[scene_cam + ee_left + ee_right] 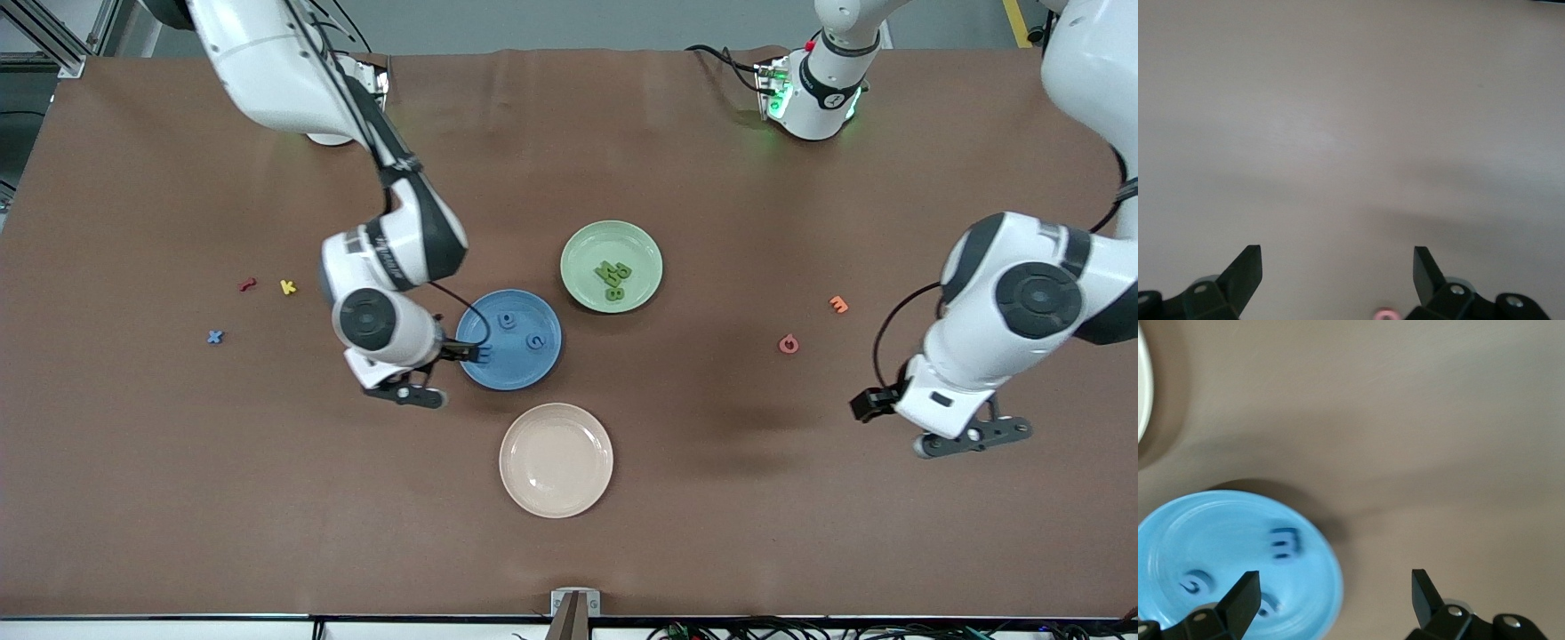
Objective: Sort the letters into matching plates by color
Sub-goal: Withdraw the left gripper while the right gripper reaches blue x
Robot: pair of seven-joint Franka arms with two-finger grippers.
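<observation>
The blue plate (pixel 524 369) holds three blue letters (pixel 508 321). A fourth blue letter, an X (pixel 215 337), lies on the table toward the right arm's end. The pale green plate (pixel 640 244) holds a cluster of green letters (pixel 613 276). My right gripper (pixel 411 394) is open and empty, well above the table beside the blue plate's rim at the side toward the right arm's end. In the right wrist view the gripper (pixel 1335 587) shows the blue plate (pixel 1218 527) with its letters (pixel 1285 543). My left gripper (pixel 973 436) (pixel 1338 263) is open and empty over bare table at the left arm's end.
A cream plate (pixel 556 498) sits nearer the front camera than the blue plate. A red letter (pixel 247 284) and a yellow letter (pixel 287 286) lie near the blue X. Two orange-red letters (pixel 838 304) (pixel 788 344) lie between the green plate and the left arm.
</observation>
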